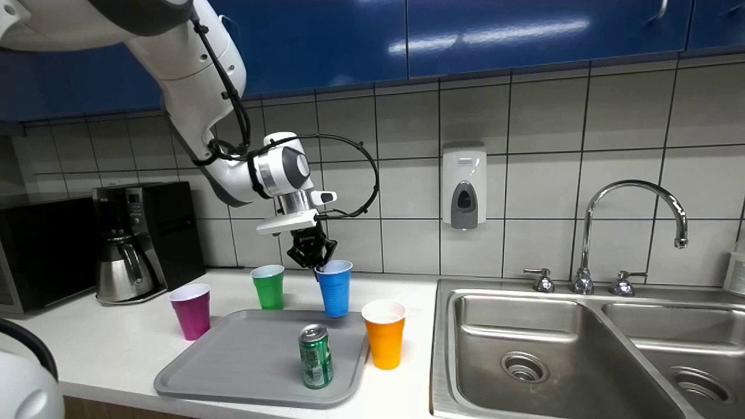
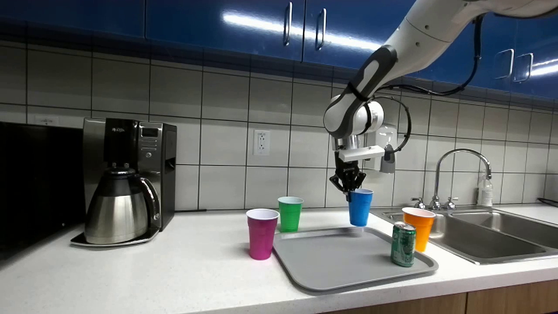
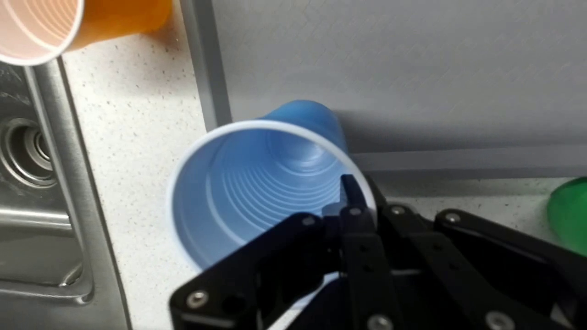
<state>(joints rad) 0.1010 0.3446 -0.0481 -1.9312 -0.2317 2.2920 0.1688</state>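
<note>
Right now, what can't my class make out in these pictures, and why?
Green metal can: lettering too small and blurred in both exterior views.
Orange plastic cup: lower side partly hidden by the can in an exterior view.
Green plastic cup: mostly cut off by the right edge, wrist view.
Gripper: part inside the blue plastic cup hidden by its wall in both exterior views.

Plastic blue cup (image 1: 336, 293); matt tray (image 1: 250, 356)
</note>
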